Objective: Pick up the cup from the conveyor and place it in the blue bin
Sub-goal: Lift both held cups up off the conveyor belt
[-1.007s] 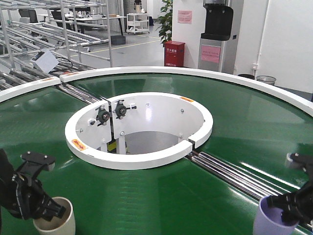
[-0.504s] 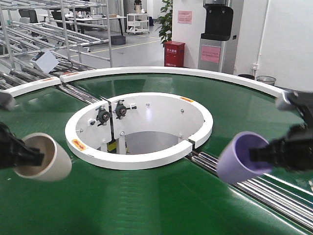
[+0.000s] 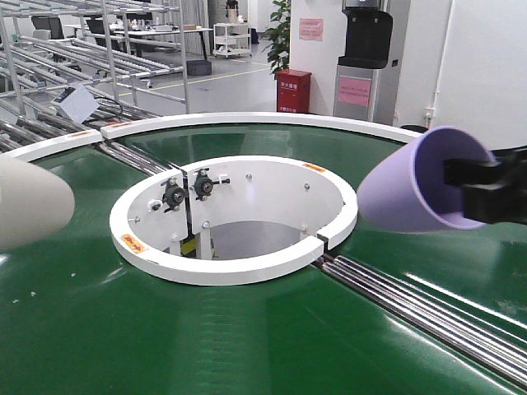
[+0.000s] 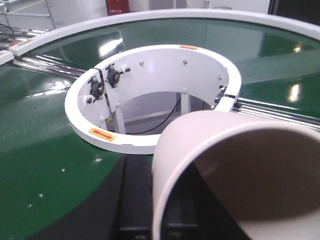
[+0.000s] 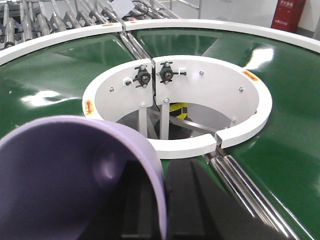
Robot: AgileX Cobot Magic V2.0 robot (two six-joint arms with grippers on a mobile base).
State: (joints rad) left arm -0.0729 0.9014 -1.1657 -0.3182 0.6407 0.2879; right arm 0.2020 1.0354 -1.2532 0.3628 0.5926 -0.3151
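The conveyor [image 3: 247,329] is a dark green ring belt with white rims. My left gripper [image 4: 157,212] is shut on the wall of a cream cup [image 4: 200,145], one finger inside and one outside. The cup is lifted and tipped on its side. In the front view only the cup [image 3: 29,202] shows, at the left edge. My right gripper [image 3: 473,191] is shut on the rim of a purple cup [image 3: 403,193], held sideways above the belt at the right. In the right wrist view the gripper [image 5: 162,212] pinches the purple cup's wall [image 5: 60,170]. The blue bin is out of view.
The white inner ring [image 3: 239,267] surrounds the open centre hole. Steel rollers [image 3: 412,304] cross the belt at front right and back left. Metal racks [image 3: 82,49] stand behind at left. A red box [image 3: 293,89] and a water dispenser [image 3: 366,58] stand at the back.
Both cups were lifted off the belt near its front edge, raised and tipped on their sides. The left cup moved out to the left edge and the right cup up and slightly to the left.
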